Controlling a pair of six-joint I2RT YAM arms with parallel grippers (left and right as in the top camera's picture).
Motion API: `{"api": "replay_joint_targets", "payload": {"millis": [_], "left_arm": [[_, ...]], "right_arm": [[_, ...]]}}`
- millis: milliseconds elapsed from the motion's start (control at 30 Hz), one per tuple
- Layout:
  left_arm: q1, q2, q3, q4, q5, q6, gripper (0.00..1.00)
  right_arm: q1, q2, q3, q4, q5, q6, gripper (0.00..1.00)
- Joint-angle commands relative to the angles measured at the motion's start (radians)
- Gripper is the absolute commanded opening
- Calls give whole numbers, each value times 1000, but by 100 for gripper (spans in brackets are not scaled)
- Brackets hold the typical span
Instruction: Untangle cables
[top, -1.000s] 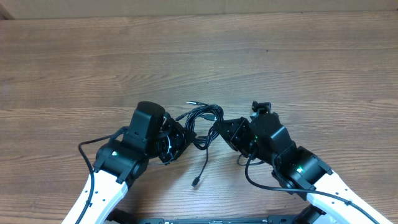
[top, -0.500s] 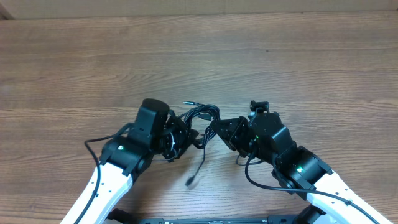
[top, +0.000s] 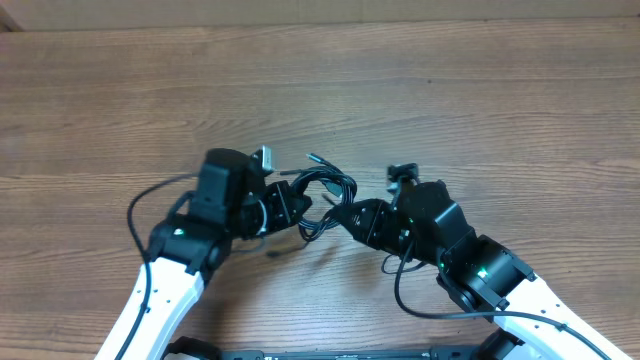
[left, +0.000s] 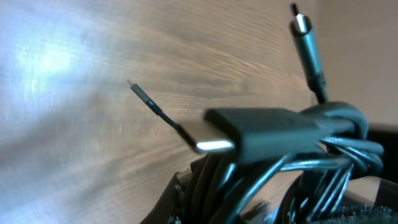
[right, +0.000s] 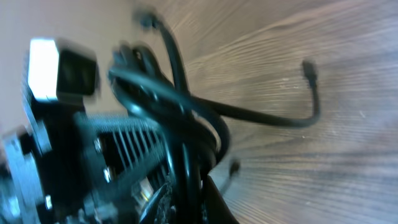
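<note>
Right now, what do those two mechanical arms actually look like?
The left arm and right arm match: white shells near the base, black boxy sections toward the left pincer and right pincer, a small green light apiece, and a loose black wire looping alongside.

Lower left: white-shelled left arm (top: 165, 300), black joint housings (top: 215, 190), green light (top: 183, 232), looping thick black wire (top: 131, 218). Lower right: matching right arm (top: 545, 305). Centre: all-black left gripper (top: 295, 205), right gripper (top: 340, 218).

Surface (top: 450, 90) open along the far edge and out to both side edges; free passage there. Middle of the near side blocked: cables (top: 328, 192) bunched between left end effector (top: 285, 207) and right end effector (top: 352, 215). Left arm (top: 165, 285) and right arm (top: 500, 280) occupy the near corners.
</note>
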Motion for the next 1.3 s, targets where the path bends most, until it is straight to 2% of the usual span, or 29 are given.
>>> {"api": "replay_joint_targets", "payload": {"millis": [0,67,133,167,267,400,533,667,767,867,1067,1167,1267], "left_arm": [[65,-24,13,29,113,414,4],[73,-24,13,25,91,488,4],[72,-23,13,15,6,492,5],[72,-23,13,6,-34,492,4],[72,-23,13,-22,-117,469,4],[72,-23,13,-32,-83,504,4],[71,-23,13,-66,-13,679,4],[71,-23,13,-108,192,876,4],[71,-23,13,-117,262,902,4],[71,-22,13,-135,264,906,4],[71,-5,13,-171,367,988,4],[71,3,13,-171,366,987,4],[71,8,13,-171,375,988,4]], "right_arm": [[-5,-11,10,-37,-175,-318,4],[-6,-12,10,-83,-178,-333,11],[-6,-12,10,-111,-171,-352,28],[-6,-15,10,-124,-168,-366,32],[-6,-31,10,-144,-151,-381,39],[-6,-87,10,-148,-108,-381,51],[-6,-163,10,-139,-26,-390,56],[-6,-211,10,-118,31,-589,60],[-6,-214,10,-116,114,-692,61],[-6,-197,10,-96,155,-706,64],[-5,-137,10,-1,95,-705,61],[-5,-109,10,28,72,-690,45],[-6,-89,10,29,93,-655,24]]}}
